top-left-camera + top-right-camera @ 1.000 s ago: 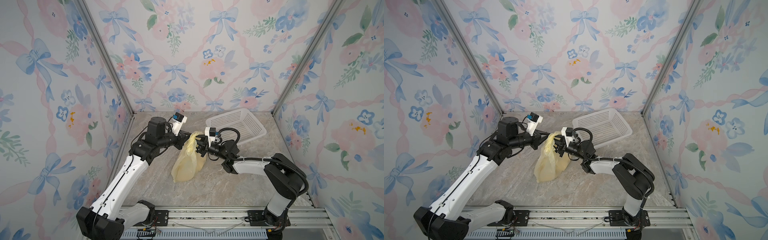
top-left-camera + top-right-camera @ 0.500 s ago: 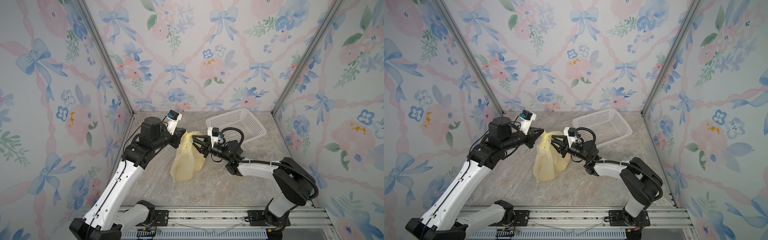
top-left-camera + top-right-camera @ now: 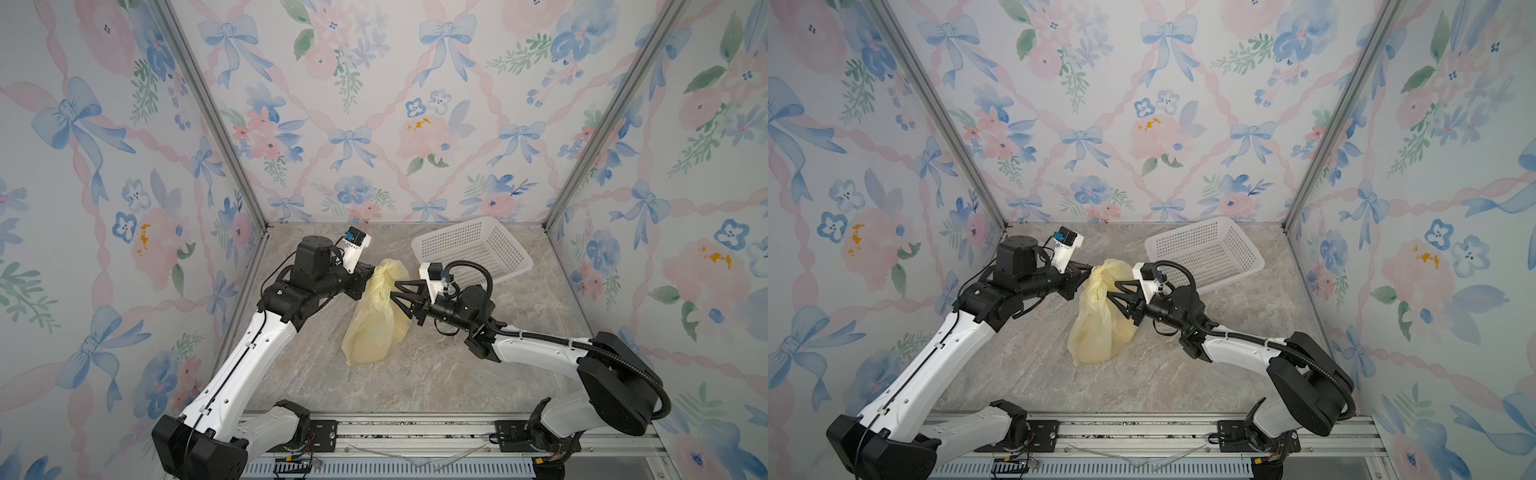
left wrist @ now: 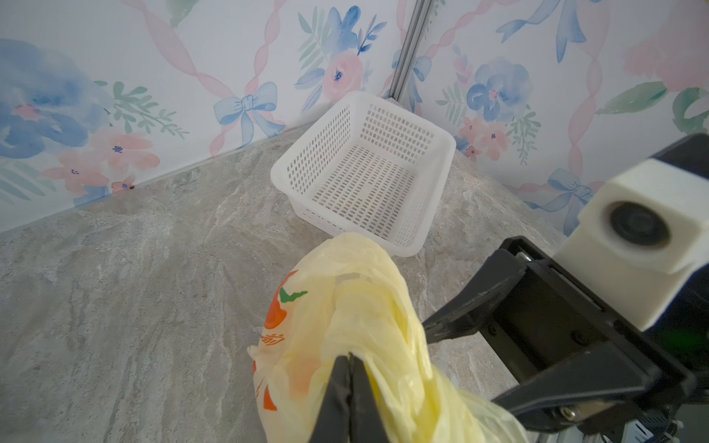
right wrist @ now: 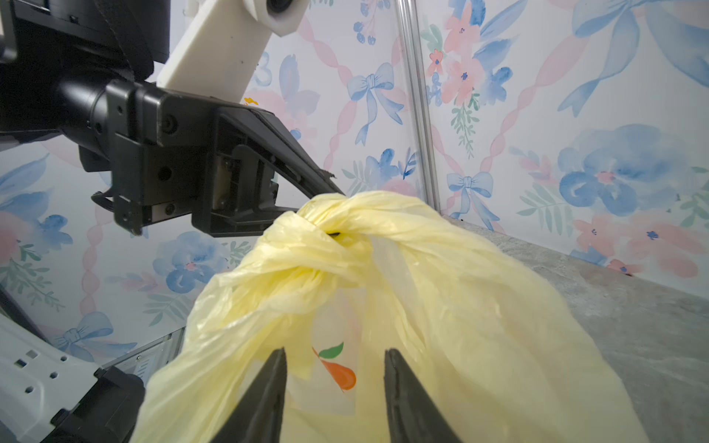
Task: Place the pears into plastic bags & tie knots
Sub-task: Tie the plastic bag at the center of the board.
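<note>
The pale-yellow plastic bag (image 3: 374,320) (image 3: 1100,328) with orange fruit print stands bulging on the marble table, and the pears are hidden inside it. Its handles are twisted into a loose knot (image 5: 322,230) at the top. My left gripper (image 3: 371,272) (image 3: 1090,270) (image 4: 349,358) is shut on that bunched handle film from the left. My right gripper (image 3: 395,289) (image 3: 1112,289) (image 5: 333,351) is open just right of the bag's neck. Its two fingers are spread in front of the printed film and grip nothing.
A white perforated basket (image 3: 469,245) (image 3: 1204,249) (image 4: 318,161) sits empty at the back right corner, close behind the right wrist. Floral walls enclose the table on three sides. Bare marble lies in front of the bag.
My right gripper's jaws have spread wider beside the bag's neck. The right arm has shifted its elbow outward while the left gripper stayed shut on the bag's top.
</note>
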Controlling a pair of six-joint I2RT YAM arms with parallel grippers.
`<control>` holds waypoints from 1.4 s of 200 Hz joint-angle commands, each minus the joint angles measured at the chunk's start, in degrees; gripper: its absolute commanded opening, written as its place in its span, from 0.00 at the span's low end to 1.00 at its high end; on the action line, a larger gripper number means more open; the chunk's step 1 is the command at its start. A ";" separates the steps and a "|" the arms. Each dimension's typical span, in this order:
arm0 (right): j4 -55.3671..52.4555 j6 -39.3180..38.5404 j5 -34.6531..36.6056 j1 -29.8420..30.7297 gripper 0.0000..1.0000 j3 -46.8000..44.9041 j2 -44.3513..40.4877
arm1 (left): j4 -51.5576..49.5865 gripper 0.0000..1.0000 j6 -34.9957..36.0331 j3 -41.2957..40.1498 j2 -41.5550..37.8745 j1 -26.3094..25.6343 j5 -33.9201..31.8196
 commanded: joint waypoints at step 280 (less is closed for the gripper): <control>-54.60 -9.84 18.78 2.85 0.00 -1.34 -28.34 | -4.10 0.00 3.12 -0.80 0.56 5.70 -20.75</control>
